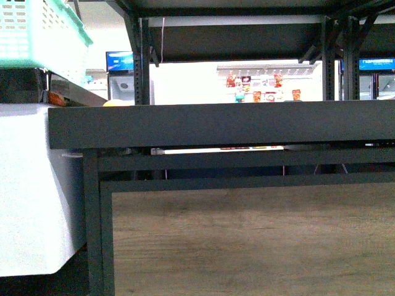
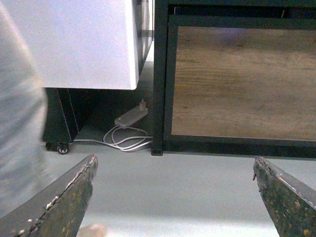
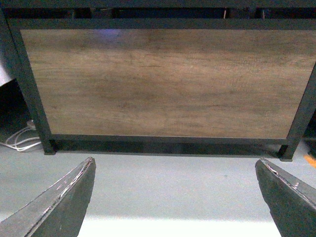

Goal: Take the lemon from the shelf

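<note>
My left tool [image 2: 174, 161] and right tool [image 3: 175, 162] hang spread and empty, low before the shelf [image 1: 216, 123], where only a yellow sliver, perhaps the lemon [image 1: 117, 103], peeks over the rim at upper left, so reaching blind risks striking that rim.

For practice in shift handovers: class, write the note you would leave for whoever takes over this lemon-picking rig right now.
Left gripper: open, empty, low, facing the floor near the foot of the shelf.
Right gripper: open, empty, facing the shelf's wood panel.
Lemon: not identifiable; only a yellowish sliver shows over the shelf's rim on the left side.
Done: nothing picked.
To do: raise an arm above the rim, find the lemon, grasp it, lift it out.
</note>
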Tool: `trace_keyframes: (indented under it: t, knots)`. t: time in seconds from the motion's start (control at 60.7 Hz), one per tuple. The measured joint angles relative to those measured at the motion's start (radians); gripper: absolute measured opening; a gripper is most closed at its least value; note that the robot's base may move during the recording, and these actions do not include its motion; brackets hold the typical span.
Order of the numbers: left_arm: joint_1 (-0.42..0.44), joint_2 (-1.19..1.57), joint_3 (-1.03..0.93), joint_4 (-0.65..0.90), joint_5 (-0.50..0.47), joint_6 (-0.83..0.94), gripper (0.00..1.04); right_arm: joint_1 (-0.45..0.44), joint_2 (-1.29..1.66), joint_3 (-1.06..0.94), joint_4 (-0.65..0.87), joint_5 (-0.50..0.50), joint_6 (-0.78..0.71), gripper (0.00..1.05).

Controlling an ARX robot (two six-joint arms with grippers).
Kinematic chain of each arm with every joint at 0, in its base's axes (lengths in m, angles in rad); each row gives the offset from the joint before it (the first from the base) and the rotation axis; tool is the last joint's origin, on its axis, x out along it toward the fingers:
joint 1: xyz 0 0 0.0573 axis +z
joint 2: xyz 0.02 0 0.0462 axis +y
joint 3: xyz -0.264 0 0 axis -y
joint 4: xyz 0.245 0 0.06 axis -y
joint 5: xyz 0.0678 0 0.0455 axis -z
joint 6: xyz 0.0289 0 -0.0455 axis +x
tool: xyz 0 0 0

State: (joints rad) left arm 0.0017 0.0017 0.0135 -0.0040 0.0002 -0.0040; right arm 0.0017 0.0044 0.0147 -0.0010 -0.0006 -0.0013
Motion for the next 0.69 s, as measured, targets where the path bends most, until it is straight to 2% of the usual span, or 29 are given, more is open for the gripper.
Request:
trace_keyframes:
  t: [0.692]
  knots:
    - [0.000, 0.000, 0.000, 0.000, 0.000, 0.000, 0.97, 0.000, 0.000, 0.000, 0.000, 0.000, 0.000, 0.97]
